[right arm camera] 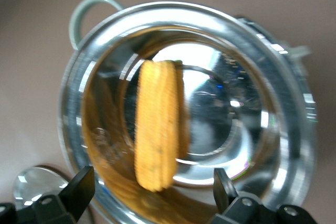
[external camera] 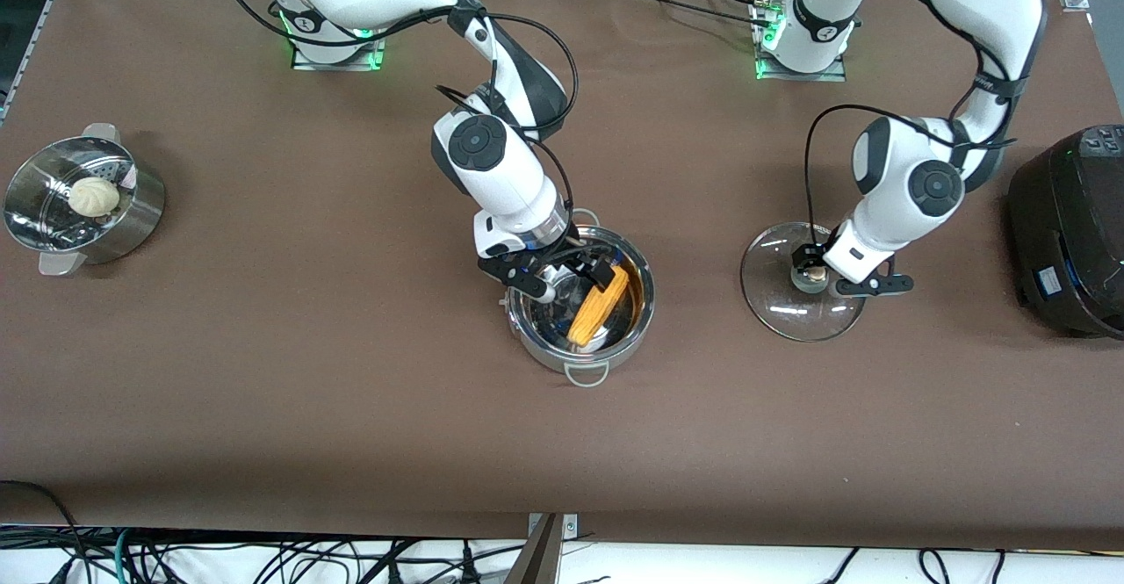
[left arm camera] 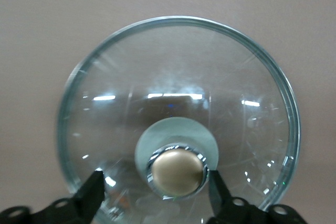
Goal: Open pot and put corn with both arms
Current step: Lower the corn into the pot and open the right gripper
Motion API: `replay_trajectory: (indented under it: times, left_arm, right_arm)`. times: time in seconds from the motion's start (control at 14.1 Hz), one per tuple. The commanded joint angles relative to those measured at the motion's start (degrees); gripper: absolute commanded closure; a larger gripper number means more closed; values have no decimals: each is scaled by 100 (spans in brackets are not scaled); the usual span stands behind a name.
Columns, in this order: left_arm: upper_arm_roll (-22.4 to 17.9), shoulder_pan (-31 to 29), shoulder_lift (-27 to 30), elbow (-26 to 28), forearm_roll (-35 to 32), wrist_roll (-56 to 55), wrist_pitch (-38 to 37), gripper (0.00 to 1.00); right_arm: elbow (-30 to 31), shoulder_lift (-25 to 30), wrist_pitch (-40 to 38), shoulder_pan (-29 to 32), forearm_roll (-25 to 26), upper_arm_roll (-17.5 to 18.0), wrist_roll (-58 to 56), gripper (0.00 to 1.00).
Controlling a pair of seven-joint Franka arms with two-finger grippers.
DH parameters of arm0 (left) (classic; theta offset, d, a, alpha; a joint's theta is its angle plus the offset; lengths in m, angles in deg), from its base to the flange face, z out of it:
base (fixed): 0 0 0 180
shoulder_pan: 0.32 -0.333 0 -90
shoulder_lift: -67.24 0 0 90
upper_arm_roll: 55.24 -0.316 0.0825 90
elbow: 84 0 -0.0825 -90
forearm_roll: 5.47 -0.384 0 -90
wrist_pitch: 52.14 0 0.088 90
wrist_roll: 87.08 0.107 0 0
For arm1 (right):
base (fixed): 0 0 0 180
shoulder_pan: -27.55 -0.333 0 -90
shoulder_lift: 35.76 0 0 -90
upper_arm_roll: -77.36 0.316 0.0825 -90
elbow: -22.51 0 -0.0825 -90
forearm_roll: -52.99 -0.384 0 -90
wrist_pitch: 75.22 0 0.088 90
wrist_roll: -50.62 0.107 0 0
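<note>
From the front, my right gripper hangs spread over the wide shiny steel pot, yellow-orange corn cob inside. Left wrist: my left gripper gapes around the tan knob of the round glass lid (parked on the desk, keeping the pot uncovered). Right wrist: corn rests released.

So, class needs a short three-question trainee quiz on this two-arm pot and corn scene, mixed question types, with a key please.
1. True or false: the corn lies inside the pot.
2. Where does the glass lid rest? A) on the pot B) on the table, toward the left arm's end C) on the black cooker
3. Fill in: the right gripper is open over the ____, and the left gripper is open at the lid's knob.

Key: 1 true; 2 B; 3 pot.
</note>
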Motion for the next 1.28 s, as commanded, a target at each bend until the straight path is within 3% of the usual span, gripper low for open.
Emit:
replay_trajectory:
  times: [0.0, 0.21, 0.5, 0.64, 0.92, 1.06, 1.2]
  left_arm:
    - [-51, -188, 1031, -57, -68, 194, -943, 0]
    - [-59, -417, 1613, -556, -85, 781, -1986, 0]
    - [-77, -453, 1641, -2671, -85, 765, -4579, 0]
    - [-42, -453, 1640, -3368, -103, 774, -5406, 0]
    - [20, -453, 1605, -3748, -209, 888, -5542, 0]
    - [37, -453, 1552, -3871, -208, 863, -5559, 0]
    - [29, -453, 1561, -3889, -208, 836, -5594, 0]
  right_arm:
    - [26, 489, -1477, 155, 323, -40, -573, 0]
    - [26, 937, -2955, 410, 384, -92, -2303, 0]
    - [26, 1544, -4311, 428, 411, -1066, -4282, 0]
    - [78, 1764, -4533, 768, 420, -1218, -5100, 0]
    - [902, 2747, -4489, 1946, 814, -1165, -6945, 0]
    - [1438, 3266, -4314, 2525, 1165, -912, -7177, 0]
    - [1695, 3636, -4130, 3150, 966, -717, -7134, 0]
